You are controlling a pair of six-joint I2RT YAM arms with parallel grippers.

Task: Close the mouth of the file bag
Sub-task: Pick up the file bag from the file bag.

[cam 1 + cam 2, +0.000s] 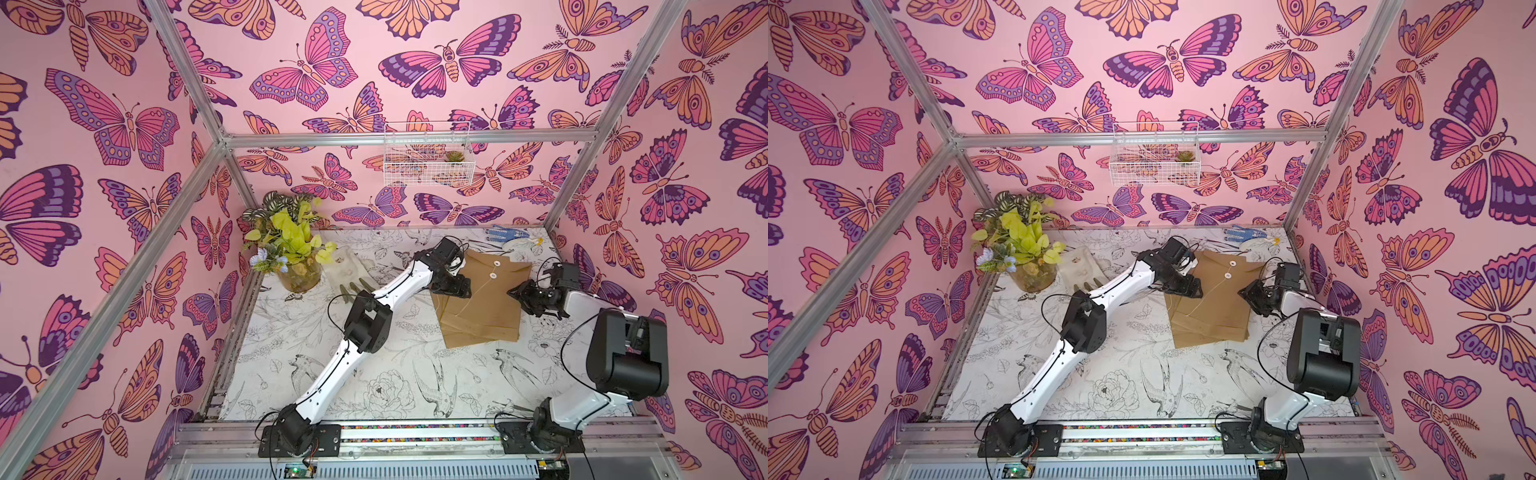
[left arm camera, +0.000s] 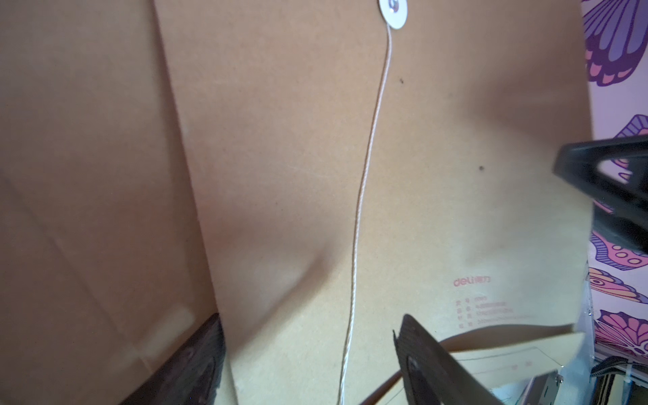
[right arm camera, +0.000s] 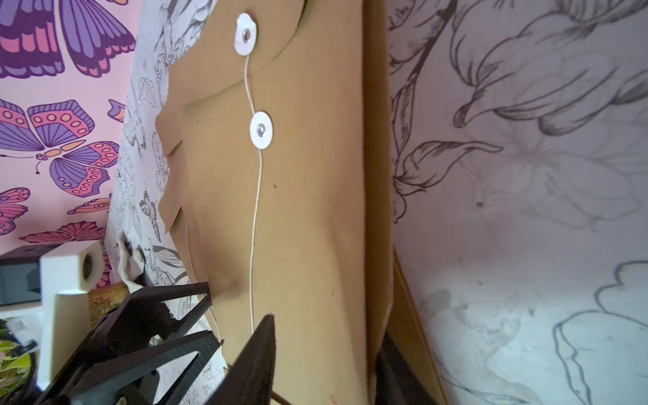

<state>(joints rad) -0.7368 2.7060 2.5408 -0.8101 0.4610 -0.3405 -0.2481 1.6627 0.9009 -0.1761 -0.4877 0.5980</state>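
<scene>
A brown paper file bag (image 1: 486, 307) (image 1: 1217, 307) lies on top of a small stack, right of the table's middle. Its flap is folded down, with one white disc (image 3: 245, 35) on the flap and another (image 3: 261, 130) on the body. A thin string (image 3: 256, 210) (image 2: 368, 175) runs past the lower disc and lies loose down the face. My left gripper (image 1: 455, 286) (image 2: 308, 326) hovers open over the bag's left part, with the string passing between its fingers. My right gripper (image 1: 519, 297) (image 3: 326, 333) is at the bag's right edge, one finger on top and one underneath, and that edge is raised.
More brown bags (image 1: 469, 336) lie under the top one. A glass vase of plants (image 1: 297, 274) and a pale glove (image 1: 345, 266) are at the back left. Blue-and-white gloves (image 1: 505, 235) are at the back right. A wire basket (image 1: 428, 162) hangs on the back wall.
</scene>
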